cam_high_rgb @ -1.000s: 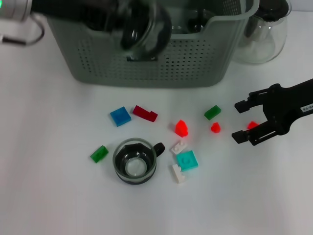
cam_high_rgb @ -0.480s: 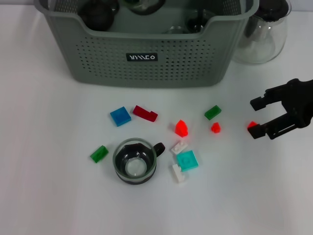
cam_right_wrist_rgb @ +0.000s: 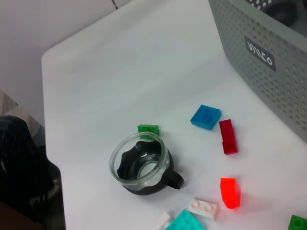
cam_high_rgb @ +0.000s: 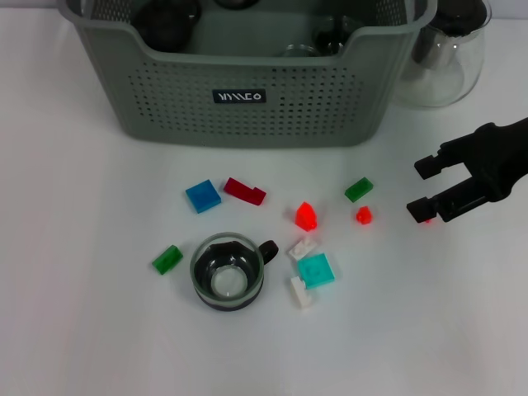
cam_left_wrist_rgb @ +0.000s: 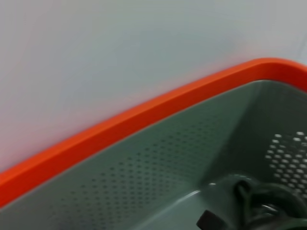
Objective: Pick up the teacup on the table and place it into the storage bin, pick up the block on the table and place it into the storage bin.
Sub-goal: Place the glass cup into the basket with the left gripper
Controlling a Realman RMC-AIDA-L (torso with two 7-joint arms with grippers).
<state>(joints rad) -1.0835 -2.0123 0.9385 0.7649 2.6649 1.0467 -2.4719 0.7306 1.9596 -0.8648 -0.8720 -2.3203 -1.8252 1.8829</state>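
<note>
A glass teacup (cam_high_rgb: pixel 227 272) with a dark base and handle stands upright on the white table; the right wrist view shows the teacup (cam_right_wrist_rgb: pixel 141 165) too. Loose blocks lie around it: blue (cam_high_rgb: pixel 202 196), dark red (cam_high_rgb: pixel 245 190), red (cam_high_rgb: pixel 306 215), teal (cam_high_rgb: pixel 315 270) and green (cam_high_rgb: pixel 167 259). The storage bin (cam_high_rgb: pixel 238 124) stands at the back with dark cups inside. My right gripper (cam_high_rgb: pixel 422 188) hovers open at the right, with a small red block (cam_high_rgb: pixel 426 219) peeking out under its lower finger. The left gripper is out of view; its wrist camera looks into the storage bin (cam_left_wrist_rgb: pixel 192 158).
A clear glass carafe (cam_high_rgb: pixel 445 58) stands right of the bin. More blocks lie near the gripper: a green one (cam_high_rgb: pixel 358 190), a small red one (cam_high_rgb: pixel 364 215) and two white ones (cam_high_rgb: pixel 302 247) (cam_high_rgb: pixel 302 292). A dark cup (cam_left_wrist_rgb: pixel 264 206) rests on the bin floor.
The left arm, which hung over the bin's front with a cup, has left the head view. My right gripper drifted right, then back left and a little up, still open.
</note>
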